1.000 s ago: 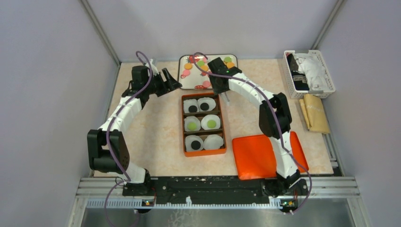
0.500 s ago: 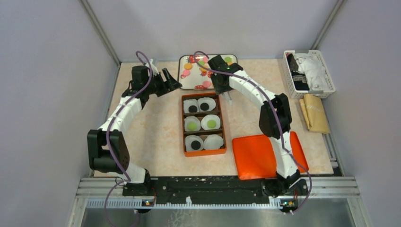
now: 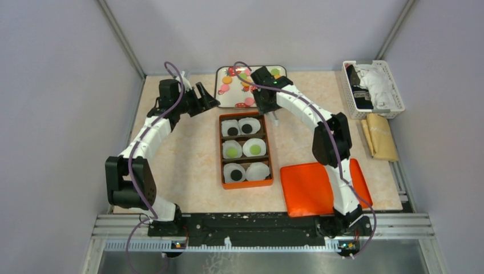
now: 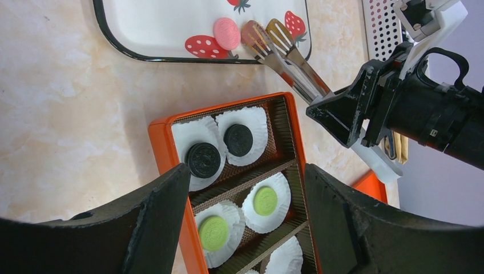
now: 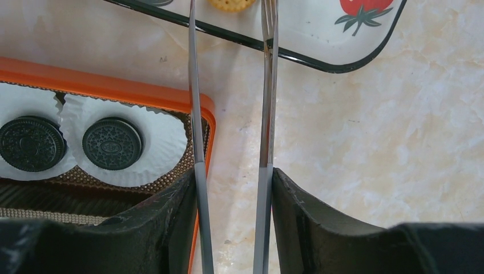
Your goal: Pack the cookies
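The cookies lie loose on the strawberry-print tray [image 3: 234, 97]: orange [image 3: 227, 80], green [image 3: 275, 72] and pink [image 3: 249, 101]. The orange box [image 3: 221, 151] holds paper cups with two black cookies [image 4: 204, 160], two green ones [image 4: 265, 201] and one more black one [image 3: 236, 174]; its near right cup [image 3: 258, 170] is empty. My right gripper [image 5: 234, 188] is shut on metal tongs [image 5: 267, 114], beside the box's far right corner. The tongs' open tips [image 4: 274, 34] reach over the tray's near edge, next to a pink cookie [image 4: 226, 33]. My left gripper [image 4: 245, 200] is open and empty, above the table left of the tray.
The orange box lid [image 3: 311, 188] lies at the near right. A white basket [image 3: 374, 88] with cloths stands at the far right, with a tan pouch [image 3: 381, 136] beside it. Grey walls close in both sides.
My right gripper and the tongs have shifted slightly toward the tray. The left arm has not moved.
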Motion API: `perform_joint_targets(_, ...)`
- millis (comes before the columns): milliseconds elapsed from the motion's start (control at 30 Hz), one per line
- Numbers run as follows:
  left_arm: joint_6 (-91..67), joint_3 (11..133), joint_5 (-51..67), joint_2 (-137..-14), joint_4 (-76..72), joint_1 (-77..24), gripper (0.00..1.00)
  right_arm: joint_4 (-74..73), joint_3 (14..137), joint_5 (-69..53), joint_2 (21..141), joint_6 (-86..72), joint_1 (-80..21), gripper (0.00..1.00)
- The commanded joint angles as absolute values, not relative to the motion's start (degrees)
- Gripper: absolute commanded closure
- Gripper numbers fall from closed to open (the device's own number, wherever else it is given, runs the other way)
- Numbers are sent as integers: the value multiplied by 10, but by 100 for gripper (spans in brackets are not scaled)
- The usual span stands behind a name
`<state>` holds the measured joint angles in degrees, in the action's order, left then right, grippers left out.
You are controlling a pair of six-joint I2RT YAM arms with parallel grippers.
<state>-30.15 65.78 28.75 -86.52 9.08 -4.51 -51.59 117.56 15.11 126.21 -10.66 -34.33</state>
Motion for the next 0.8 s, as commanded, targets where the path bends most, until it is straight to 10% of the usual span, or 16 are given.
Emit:
perform_joint_targets(0,-307,670,299,-849,71,-43,21,-532,1236,145,1245,-111,-341,54)
perform_joint_targets(767,-311,670,313,-853,68,-43,21,-600,1241,190,1285,-110,-342,55)
